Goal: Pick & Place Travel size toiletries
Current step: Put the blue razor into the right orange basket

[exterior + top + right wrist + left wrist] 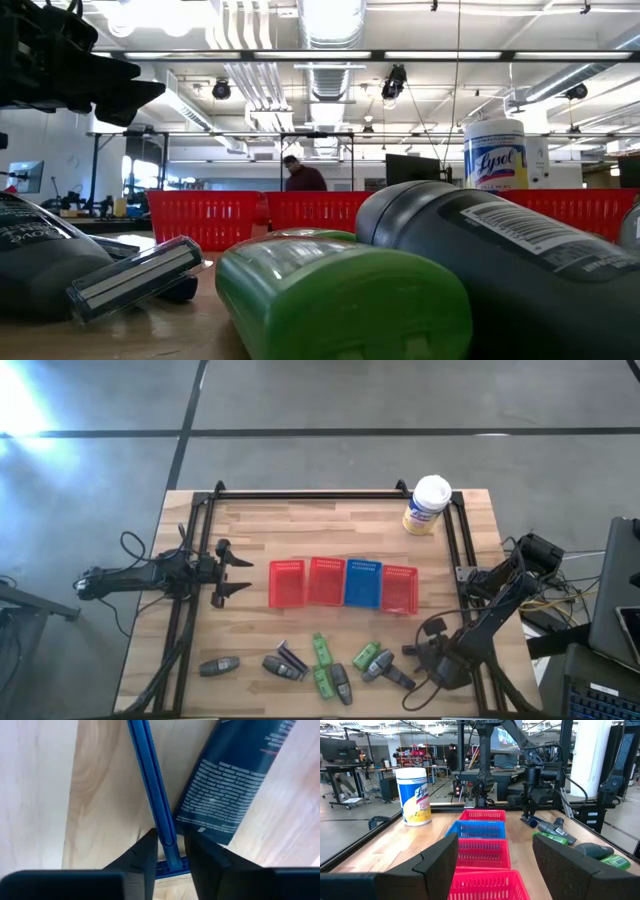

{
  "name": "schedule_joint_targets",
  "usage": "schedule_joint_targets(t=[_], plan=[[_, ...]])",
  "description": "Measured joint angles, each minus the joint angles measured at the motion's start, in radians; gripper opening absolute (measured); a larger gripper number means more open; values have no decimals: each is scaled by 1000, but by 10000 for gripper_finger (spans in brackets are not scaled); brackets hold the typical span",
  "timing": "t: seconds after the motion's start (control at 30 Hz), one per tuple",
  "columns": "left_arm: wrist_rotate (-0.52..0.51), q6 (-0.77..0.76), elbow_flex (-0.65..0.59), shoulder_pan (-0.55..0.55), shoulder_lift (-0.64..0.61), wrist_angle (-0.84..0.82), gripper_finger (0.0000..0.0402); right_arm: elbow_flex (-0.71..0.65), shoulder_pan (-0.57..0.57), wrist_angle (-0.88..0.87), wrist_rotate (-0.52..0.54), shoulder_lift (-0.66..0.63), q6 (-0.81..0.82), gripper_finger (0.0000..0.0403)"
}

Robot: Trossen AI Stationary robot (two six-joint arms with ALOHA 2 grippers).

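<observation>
Razor (152, 795) pinched between right gripper (171, 851) fingers, table's five o'clock. Left gripper (240, 571) spread, nine o'clock. Toiletries (322, 663) unsorted at six; baskets (343, 583) seemingly empty.

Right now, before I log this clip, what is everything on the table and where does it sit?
Mesh plastic baskets: four in a mid-table row, three red, one blue.
Yellow wipes canister with white lid: one, far right corner.
Grey-silver oval tubes: several, along the near edge.
Bright green small packs: about three, near edge centre.
Slim blue-handled razor: one, between the right claw's fingers.
People: at least two, in the room behind.
Left claw: open, left of the baskets.
Right claw: low at near right, closed on the razor.
</observation>
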Motion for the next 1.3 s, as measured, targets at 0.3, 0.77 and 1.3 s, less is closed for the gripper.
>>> schedule_joint_targets(t=[0.3, 0.77, 1.3], plan=[[0, 0, 0, 0, 0, 0, 262, -2, 0, 5, -4, 0, 42, 30], [0, 0, 0, 0, 0, 0, 262, 57, -1, 13, -11, -28, 248, 31], [0, 0, 0, 0, 0, 0, 262, -11, -31, -22, 257, -349, 793, 30]])
